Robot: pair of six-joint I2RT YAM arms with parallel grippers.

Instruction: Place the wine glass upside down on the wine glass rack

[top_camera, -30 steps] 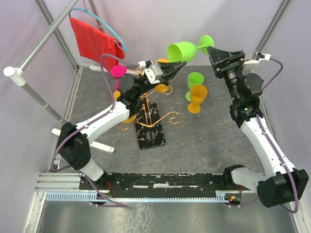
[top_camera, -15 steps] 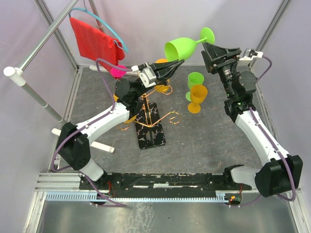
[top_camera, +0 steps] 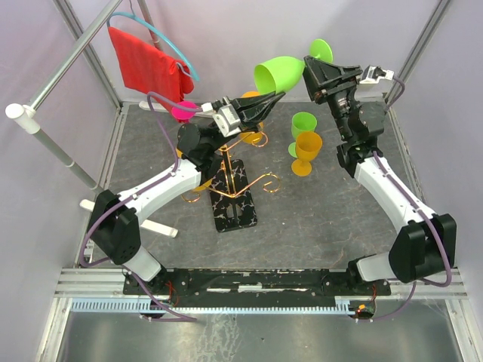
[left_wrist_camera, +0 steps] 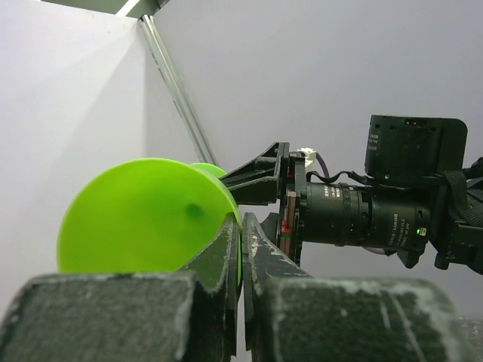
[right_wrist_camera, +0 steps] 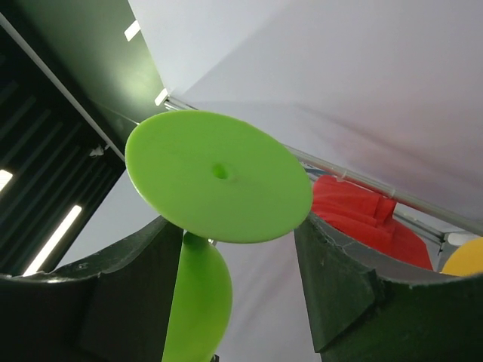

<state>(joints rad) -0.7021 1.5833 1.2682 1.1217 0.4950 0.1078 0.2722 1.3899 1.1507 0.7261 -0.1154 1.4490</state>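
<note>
A lime green wine glass (top_camera: 278,73) hangs on its side in the air above the wine glass rack (top_camera: 235,162), a gold wire tree on a black marbled base. My left gripper (top_camera: 275,96) is shut on the bowl's rim; the left wrist view shows the rim pinched between its jaws (left_wrist_camera: 243,219) with the green bowl (left_wrist_camera: 143,219) to the left. My right gripper (top_camera: 308,72) stands open around the stem end. In the right wrist view the round foot (right_wrist_camera: 219,177) lies between its two fingers (right_wrist_camera: 234,234), which stand apart on either side.
A green glass (top_camera: 303,124) and an orange glass (top_camera: 307,151) stand upright on the mat right of the rack. A pink glass (top_camera: 183,111) sits behind my left arm. A red cloth on a hanger (top_camera: 147,64) hangs back left. Cage posts ring the table.
My right arm has swung left until its jaws straddle the glass's stem end, and the jaws have narrowed. The glass, still in my left gripper, has shifted slightly left.
</note>
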